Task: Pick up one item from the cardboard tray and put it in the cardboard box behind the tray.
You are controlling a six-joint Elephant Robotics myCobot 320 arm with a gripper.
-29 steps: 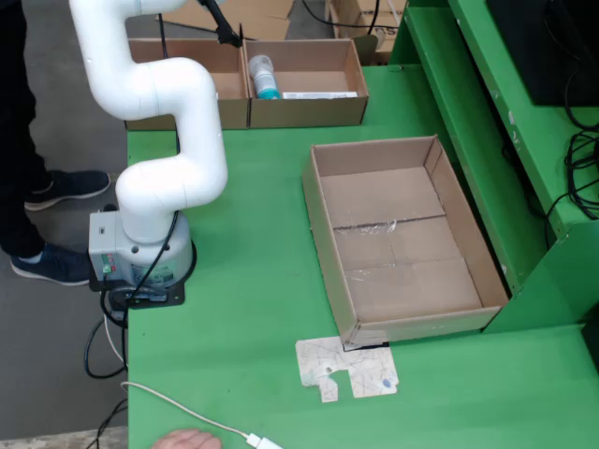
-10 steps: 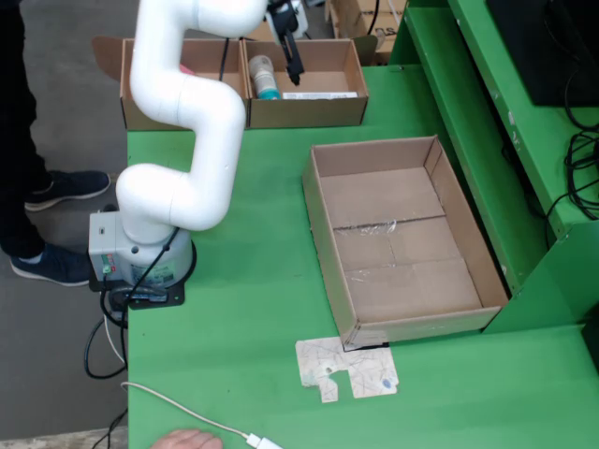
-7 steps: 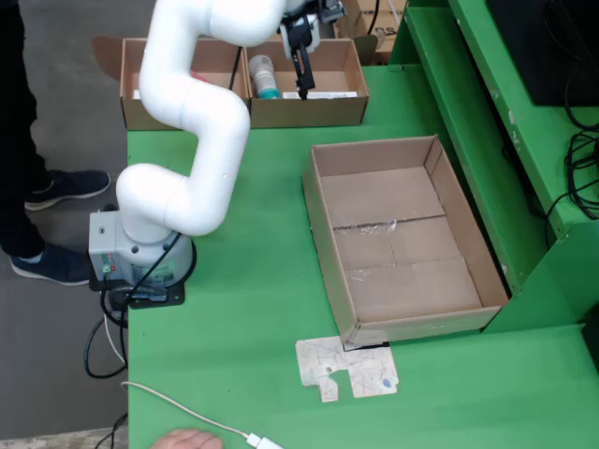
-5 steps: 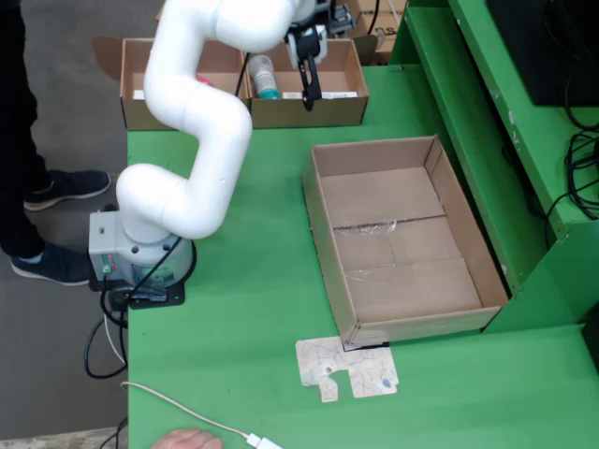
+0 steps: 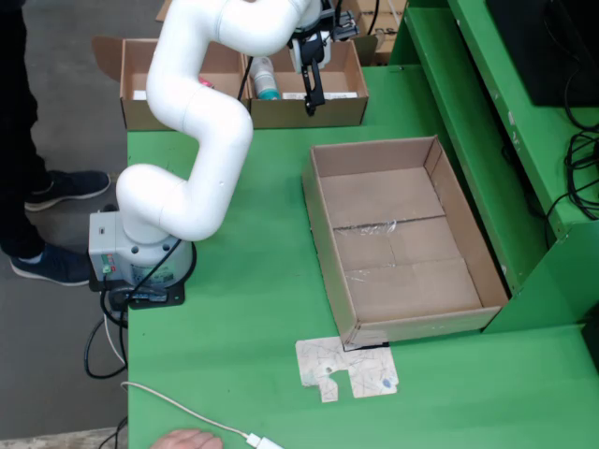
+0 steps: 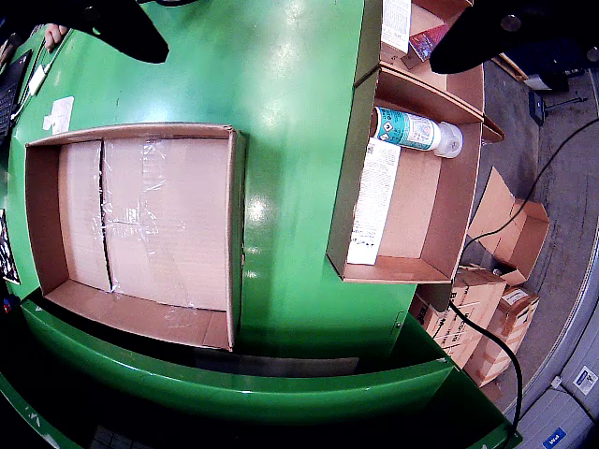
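- In the fixed view the white arm [image 5: 192,122] rises from its base at the left edge of the green bench [image 5: 243,281] and reaches to the upper middle of the frame.
- The black pincer [image 5: 310,105] hangs there, pointing down over the front wall of a cardboard box [image 5: 309,110]. Its tips stand wide apart with nothing seen between them.
- Inside that box, just left of the pincer, lies a white bottle with a teal label [image 5: 265,79]. In the riding view the bottle [image 6: 415,132] sits at the upper right, lying against the box's far wall.
- A printed sheet of paper [image 6: 373,201] lies along the box [image 6: 440,215] floor near its bench-side wall.
- The wide, shallow cardboard tray [image 5: 402,238] fills the middle right of the fixed view; only its taped floor shows. In the riding view the tray [image 6: 136,224] takes the left half.
- A second box [image 5: 140,79] stands at the upper left, beside the first.
- A cut scrap of cardboard [image 5: 344,367] lies on the bench below the tray.
- A hand [image 5: 187,440] and a white cable [image 5: 187,412] show at the bottom edge.
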